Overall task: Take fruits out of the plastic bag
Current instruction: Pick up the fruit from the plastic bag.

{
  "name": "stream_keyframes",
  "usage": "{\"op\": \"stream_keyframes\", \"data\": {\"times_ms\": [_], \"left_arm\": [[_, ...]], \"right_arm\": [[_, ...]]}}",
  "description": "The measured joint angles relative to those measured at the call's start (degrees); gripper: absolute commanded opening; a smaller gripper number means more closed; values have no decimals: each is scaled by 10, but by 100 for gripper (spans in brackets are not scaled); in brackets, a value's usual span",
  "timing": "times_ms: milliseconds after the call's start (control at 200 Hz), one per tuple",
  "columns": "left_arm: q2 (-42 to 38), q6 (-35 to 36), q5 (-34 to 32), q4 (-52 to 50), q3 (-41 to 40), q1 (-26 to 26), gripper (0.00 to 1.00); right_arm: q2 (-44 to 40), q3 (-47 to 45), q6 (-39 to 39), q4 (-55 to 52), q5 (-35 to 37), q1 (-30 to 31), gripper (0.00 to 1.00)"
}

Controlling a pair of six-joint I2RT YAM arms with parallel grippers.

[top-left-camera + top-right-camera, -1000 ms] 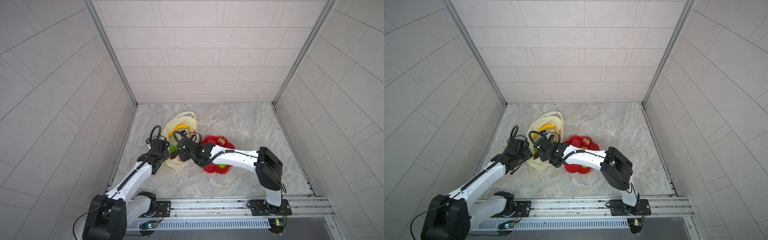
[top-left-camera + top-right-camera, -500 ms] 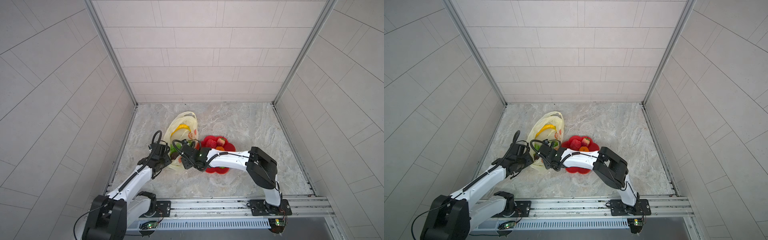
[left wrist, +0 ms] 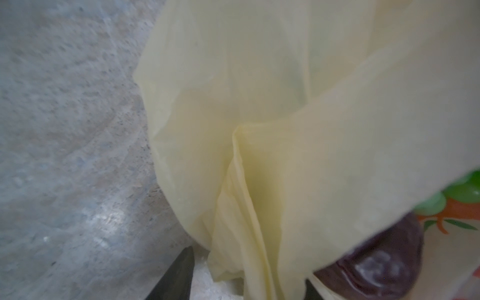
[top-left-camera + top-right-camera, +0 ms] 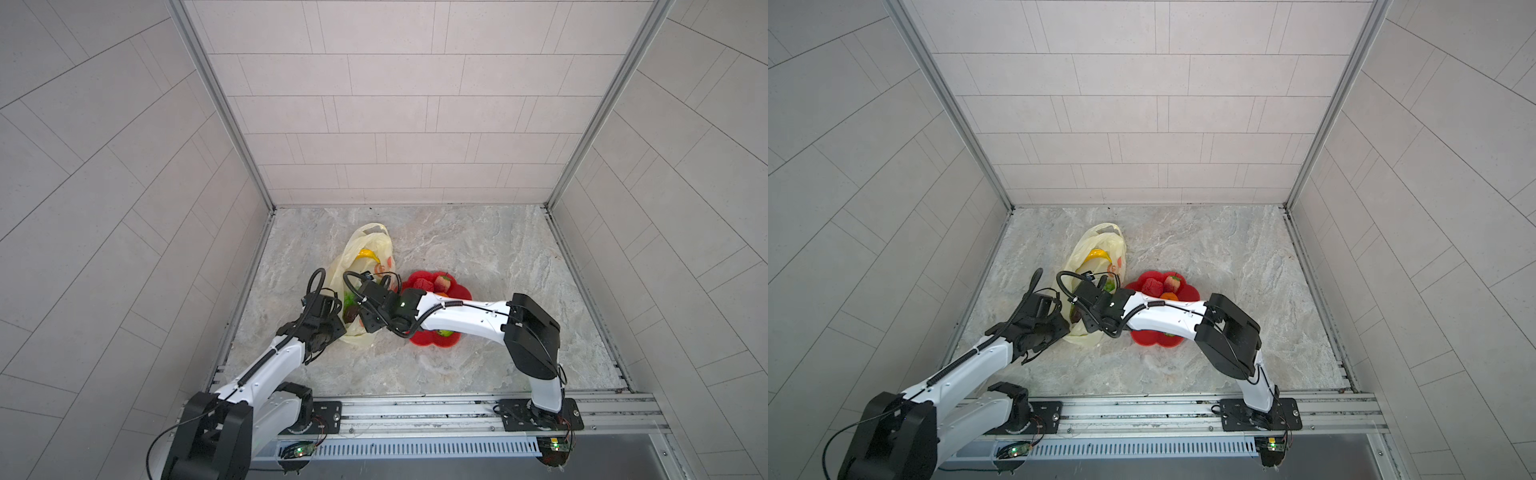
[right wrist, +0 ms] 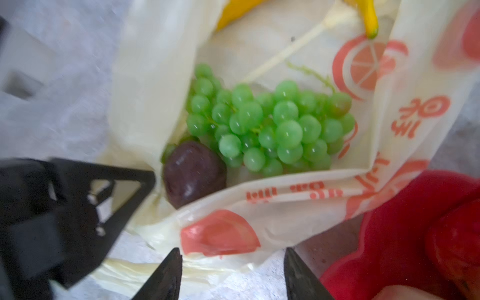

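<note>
The pale-yellow plastic bag (image 4: 367, 243) (image 4: 1103, 240) lies on the floor at centre left. A yellow banana (image 4: 368, 254) shows in its far part. Through the mouth I see a green grape bunch (image 5: 272, 124) and a dark purple fruit (image 5: 193, 172) (image 3: 376, 265). My left gripper (image 3: 244, 283) (image 4: 334, 324) stands at the bag's near left corner, jaws partly apart around a fold of the bag, one finger clear of the plastic. A left finger (image 5: 130, 187) presses against the bag wall. My right gripper (image 5: 233, 275) (image 4: 368, 322) hovers open just short of the bag's printed rim, holding nothing.
A red flower-shaped dish (image 4: 432, 338) (image 4: 1154, 338) sits right of the bag, partly under my right forearm. It holds a strawberry (image 4: 443, 282), a red piece (image 4: 424, 285) and an orange (image 4: 1169, 296). The left wall is close behind the left arm.
The left jaws have narrowed around the bag fold. The right gripper has come a little nearer the front, over the bag's near end, and its elbow has shifted slightly leftward.
</note>
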Motion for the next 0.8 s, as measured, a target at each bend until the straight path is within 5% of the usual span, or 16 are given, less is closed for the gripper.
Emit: {"op": "stream_keyframes", "data": {"times_ms": [405, 801], "left_arm": [[-26, -13, -7, 0, -8, 0, 47], [-33, -20, -21, 0, -15, 0, 46]], "right_arm": [[113, 154, -19, -39, -41, -6, 72], [154, 170, -38, -73, -52, -26, 81]]}}
